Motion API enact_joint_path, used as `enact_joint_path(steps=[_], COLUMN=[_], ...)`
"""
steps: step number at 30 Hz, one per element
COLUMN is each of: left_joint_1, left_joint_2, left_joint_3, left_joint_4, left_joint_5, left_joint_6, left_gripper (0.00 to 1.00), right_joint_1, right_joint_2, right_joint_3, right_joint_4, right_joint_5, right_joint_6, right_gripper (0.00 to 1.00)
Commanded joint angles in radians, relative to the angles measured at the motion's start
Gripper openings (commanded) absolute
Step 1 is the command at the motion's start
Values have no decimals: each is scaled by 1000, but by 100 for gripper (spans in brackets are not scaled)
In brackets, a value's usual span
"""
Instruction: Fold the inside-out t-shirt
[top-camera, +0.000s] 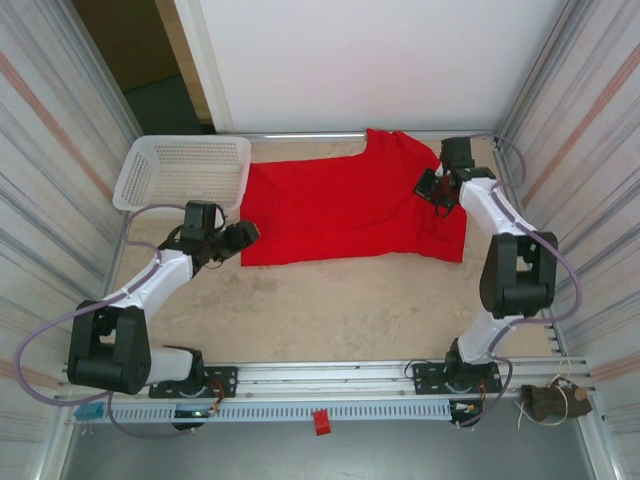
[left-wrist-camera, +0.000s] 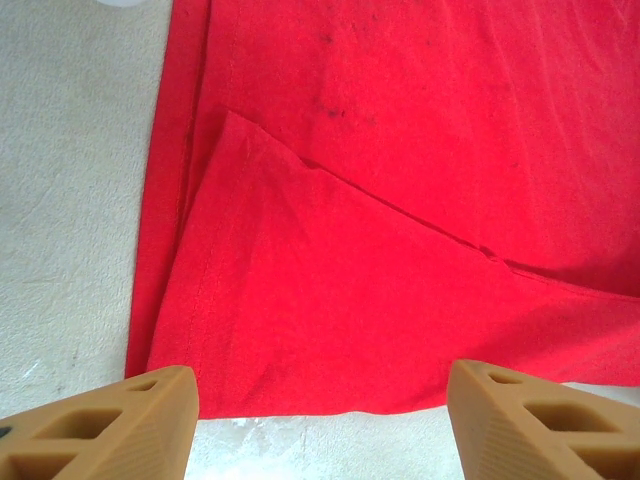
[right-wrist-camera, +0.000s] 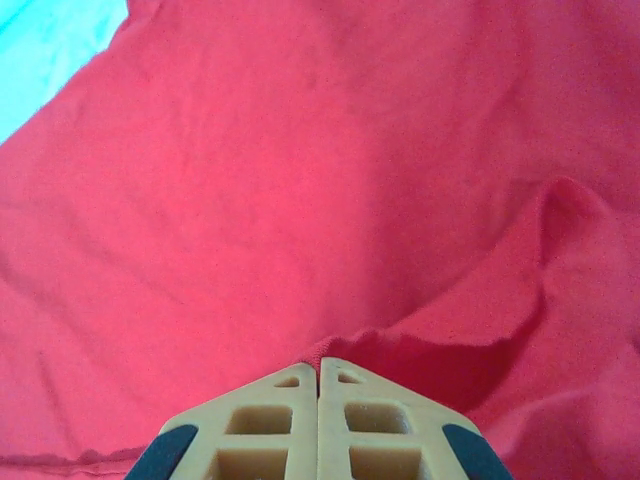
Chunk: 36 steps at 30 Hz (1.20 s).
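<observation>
The inside-out t-shirt (top-camera: 340, 205) lies spread across the far half of the table, bright red, with a sleeve rising toward the back rail. My left gripper (top-camera: 246, 236) hovers open at the shirt's near left corner. In the left wrist view its tan fingers (left-wrist-camera: 130, 420) straddle the hem of the shirt (left-wrist-camera: 400, 200), where a flap is folded over. My right gripper (top-camera: 432, 186) is on the shirt's right part. In the right wrist view it (right-wrist-camera: 319, 362) is shut on a raised pinch of the shirt's red cloth (right-wrist-camera: 250, 200).
A white mesh basket (top-camera: 185, 170) stands at the back left, right beside the shirt's left edge. Corrugated walls close in both sides. A metal rail (top-camera: 330, 378) runs along the near edge. Bare beige table (top-camera: 330, 310) stretches between the shirt and the arm bases.
</observation>
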Motion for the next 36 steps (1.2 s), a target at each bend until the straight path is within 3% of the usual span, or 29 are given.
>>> enact_joint_path(steps=[1, 2, 5, 8, 14, 18, 24, 29, 32, 34, 36], left_joint_1=[-11, -14, -23, -27, -34, -41, -51, -54, -54, -54, -54], left_joint_2=[15, 17, 21, 23, 33, 45, 44, 23, 12, 9, 11], left_joint_3=[12, 14, 17, 18, 23, 30, 40, 49, 53, 53, 52], left_joint_4=[5, 4, -2, -3, -4, -3, -2, -16, -24, -34, -43], left_joint_5=[21, 19, 9, 2, -8, -8, -7, -7, -9, -15, -23], left_joint_6=[-8, -7, -8, -9, -11, -8, -14, -14, -11, -11, -5], left_gripper=[67, 67, 67, 67, 67, 67, 67, 67, 67, 67, 67], right_joint_1=[43, 59, 97, 108, 16, -67, -94, -94, -92, -94, -98], right_joint_2=[74, 83, 91, 61, -28, 3, 133, 210, 255, 282, 299], right_joint_3=[59, 71, 110, 113, 9, -27, 26, 68, 122, 176, 234], right_joint_4=[27, 42, 48, 31, -28, -40, -62, -46, -51, -58, -67], right_joint_5=[-142, -161, -206, -175, 57, 43, 10, -39, -75, -103, -124], right_joint_6=[-76, -86, -114, -130, -47, 0, 17, 50, 72, 80, 79], right_gripper=[11, 20, 30, 46, 45, 50, 53, 43, 24, 0, 0])
